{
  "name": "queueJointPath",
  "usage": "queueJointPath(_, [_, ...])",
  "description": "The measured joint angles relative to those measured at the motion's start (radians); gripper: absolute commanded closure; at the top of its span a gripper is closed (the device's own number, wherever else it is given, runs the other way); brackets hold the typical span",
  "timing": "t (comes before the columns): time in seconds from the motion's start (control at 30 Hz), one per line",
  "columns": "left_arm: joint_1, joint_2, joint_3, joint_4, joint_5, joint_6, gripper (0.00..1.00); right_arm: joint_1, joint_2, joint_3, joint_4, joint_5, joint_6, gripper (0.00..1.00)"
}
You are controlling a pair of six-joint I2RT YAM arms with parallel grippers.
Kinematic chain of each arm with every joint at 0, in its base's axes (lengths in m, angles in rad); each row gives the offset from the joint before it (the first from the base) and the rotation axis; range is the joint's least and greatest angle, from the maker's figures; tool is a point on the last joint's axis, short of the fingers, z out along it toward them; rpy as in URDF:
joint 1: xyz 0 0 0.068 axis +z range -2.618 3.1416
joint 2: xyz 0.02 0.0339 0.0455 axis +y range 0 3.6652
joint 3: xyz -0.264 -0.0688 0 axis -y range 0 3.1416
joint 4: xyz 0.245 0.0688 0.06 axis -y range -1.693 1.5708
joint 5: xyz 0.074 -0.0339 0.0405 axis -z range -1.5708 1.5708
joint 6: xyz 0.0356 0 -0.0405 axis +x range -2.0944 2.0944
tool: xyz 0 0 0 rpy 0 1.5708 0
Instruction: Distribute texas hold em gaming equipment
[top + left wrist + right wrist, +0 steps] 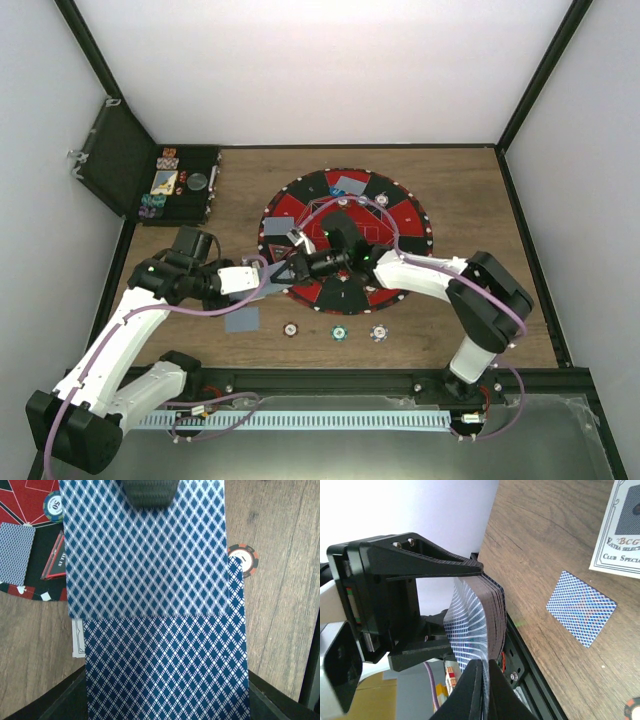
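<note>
My left gripper (266, 275) is shut on a deck of blue-patterned playing cards (165, 670), held just left of the mat's near-left edge. My right gripper (298, 266) reaches across to it and is shut on the edge of the deck's top card (470, 615), which bows away from the pack. The pinching finger shows at the top of the left wrist view (150, 492). Single cards lie face down on the mat (350, 185) (278, 227) and on the wood (242, 318). Three chips (290, 329) (339, 333) (379, 332) lie in a row near the front.
The round red-and-black mat (400, 215) covers the table's middle. An open black case (185, 185) with chips stands at the back left. A red all-in marker lies on the mat's edge. A black rail (330, 382) runs along the front.
</note>
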Motion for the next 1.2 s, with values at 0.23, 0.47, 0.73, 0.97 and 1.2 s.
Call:
queueJointPath(0.23, [0.000,0.000,0.000,0.007,0.000,0.000,0.95,-0.084,-0.107,-0.070,-0.044,0.002,-0.012,0.99])
queueJointPath(0.47, [0.000,0.000,0.000,0.010,-0.003,0.000,0.95,-0.320,-0.272,-0.193,-0.144,-0.009,-0.092,0.99])
queueJointPath(0.73, [0.000,-0.001,0.000,0.010,-0.003,-0.004,0.95,-0.544,-0.297,-0.312,-0.306,0.007,-0.234,0.99])
queueJointPath(0.97, [0.000,-0.005,0.000,0.010,-0.003,-0.005,0.95,-0.661,-0.362,-0.356,-0.401,0.056,-0.293,0.99])
queueJointPath(1.2, [0.000,-0.005,0.000,0.010,-0.002,-0.007,0.95,-0.711,-0.375,-0.356,-0.471,0.158,-0.304,0.99])
